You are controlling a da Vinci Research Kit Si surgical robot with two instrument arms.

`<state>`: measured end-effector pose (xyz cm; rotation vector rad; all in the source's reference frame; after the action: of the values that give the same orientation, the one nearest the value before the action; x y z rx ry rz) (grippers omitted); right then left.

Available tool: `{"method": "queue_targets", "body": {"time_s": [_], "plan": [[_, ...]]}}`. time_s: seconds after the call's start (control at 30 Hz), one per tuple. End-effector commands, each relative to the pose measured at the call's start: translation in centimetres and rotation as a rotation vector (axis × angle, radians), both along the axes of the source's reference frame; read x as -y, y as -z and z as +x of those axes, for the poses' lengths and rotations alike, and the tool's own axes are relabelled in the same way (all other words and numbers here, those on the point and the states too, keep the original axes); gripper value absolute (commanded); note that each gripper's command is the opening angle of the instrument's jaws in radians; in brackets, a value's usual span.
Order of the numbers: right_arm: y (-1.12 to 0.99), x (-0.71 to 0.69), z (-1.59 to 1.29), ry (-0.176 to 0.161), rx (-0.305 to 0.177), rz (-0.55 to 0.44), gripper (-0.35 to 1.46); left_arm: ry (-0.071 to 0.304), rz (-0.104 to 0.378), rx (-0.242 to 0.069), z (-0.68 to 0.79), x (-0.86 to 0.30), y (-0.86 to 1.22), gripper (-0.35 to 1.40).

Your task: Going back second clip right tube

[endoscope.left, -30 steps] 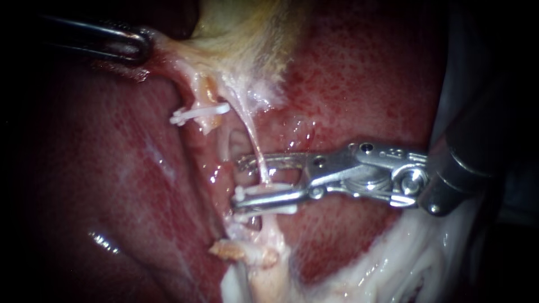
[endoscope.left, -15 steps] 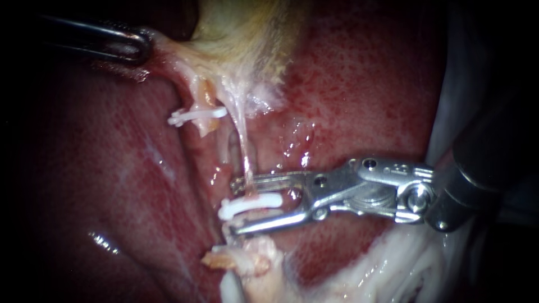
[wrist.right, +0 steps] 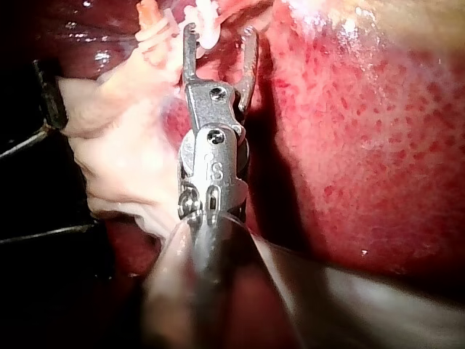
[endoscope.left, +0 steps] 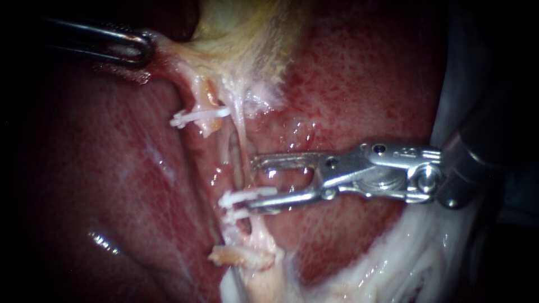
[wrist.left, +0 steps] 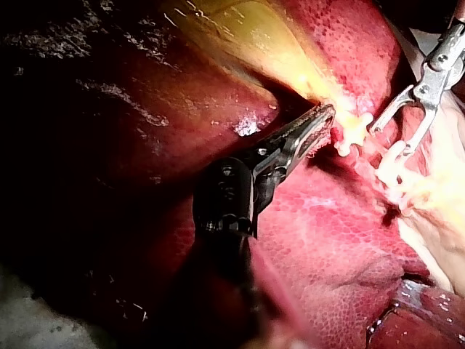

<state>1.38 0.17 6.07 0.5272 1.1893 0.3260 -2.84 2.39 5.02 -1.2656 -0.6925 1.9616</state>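
My right instrument (endoscope.left: 254, 184) comes in from the right with its jaws open, the tips just right of the thin pale right tube (endoscope.left: 242, 147). A white clip (endoscope.left: 247, 196) sits across that tube, touching the lower jaw, and a second white clip (endoscope.left: 236, 215) lies just below it. Another white clip (endoscope.left: 199, 115) crosses the left tube (endoscope.left: 202, 101) higher up. My left instrument (endoscope.left: 132, 47) is shut on pale tissue at the gallbladder's (endoscope.left: 247, 28) neck and holds it taut. The right wrist view shows the open jaws (wrist.right: 220, 40) empty; the left wrist view shows the shut jaws (wrist.left: 320, 120).
Red liver (endoscope.left: 365, 84) surrounds the tubes on both sides. White fatty tissue (endoscope.left: 404, 258) lies under my right instrument's shaft. A frayed yellowish stump (endoscope.left: 241, 257) sits below the clips. The right instrument (wrist.left: 418, 102) also appears in the left wrist view, beside the clips (wrist.left: 389, 163).
My right instrument's jaws straddled the right tube with a clip; now the clip stays on the tube and the open jaws have drawn back to the right. The left instrument has not moved.
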Motion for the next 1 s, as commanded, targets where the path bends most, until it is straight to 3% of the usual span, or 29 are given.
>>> {"method": "queue_targets", "body": {"time_s": [0.03, 0.23, 0.33, 0.63, 0.73, 1.0], "plan": [[0.05, -0.03, -0.06, 0.005, 0.001, -0.024, 0.48, -0.001, 0.000, 0.000, 0.00, 0.00, 0.00, -0.35], [0.47, -0.23, -0.54, 0.049, 0.050, -0.172, 0.48, -0.002, -0.001, 0.001, 0.01, -0.01, -0.04, -0.35], [0.60, -0.29, -0.75, 0.056, 0.074, -0.196, 0.48, -0.002, -0.001, 0.001, 0.02, -0.01, -0.05, -0.35], [0.59, -0.25, -0.86, 0.061, 0.071, -0.188, 0.48, 0.002, -0.003, -0.002, -0.04, -0.01, -0.09, -0.35], [0.59, -0.24, -0.85, 0.061, 0.071, -0.188, 0.48, 0.007, -0.010, -0.006, -0.11, 0.04, -0.18, -0.35], [0.59, -0.24, -0.85, 0.063, 0.070, -0.187, 0.49, -0.022, -0.014, -0.001, -0.36, 0.15, -0.61, -0.35]]}}
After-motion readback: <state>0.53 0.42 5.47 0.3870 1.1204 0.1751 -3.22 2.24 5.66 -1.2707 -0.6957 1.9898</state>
